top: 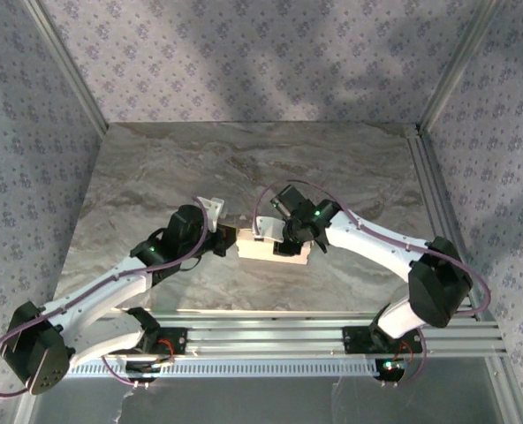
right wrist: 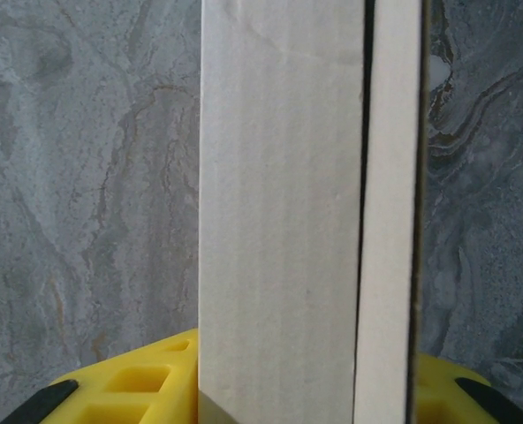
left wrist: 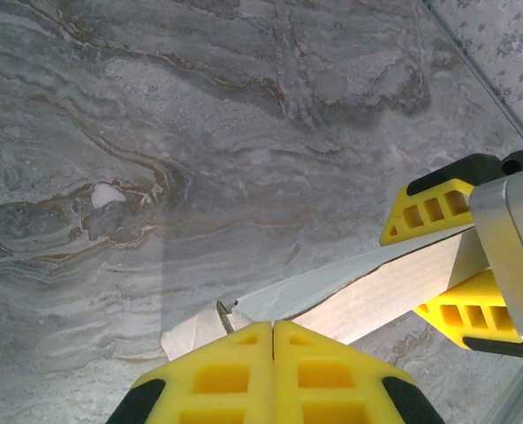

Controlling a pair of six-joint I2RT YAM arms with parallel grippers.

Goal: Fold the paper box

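The paper box lies mid-table as a small white oblong between the two arms. My right gripper reaches over its right part. In the right wrist view the box stands between that gripper's yellow fingers, which clamp its two long sides. The left wrist view has the box running diagonally, with the right gripper's fingers on either side of it. My left gripper is shut, nothing between its pads, its tips against the box's near end by a small flap. From above, the left gripper meets the box's left end.
The marble-patterned table top stretches behind the box. Patterned fabric walls and metal frame posts close in the left, back and right. An aluminium rail with the arm bases runs along the near edge.
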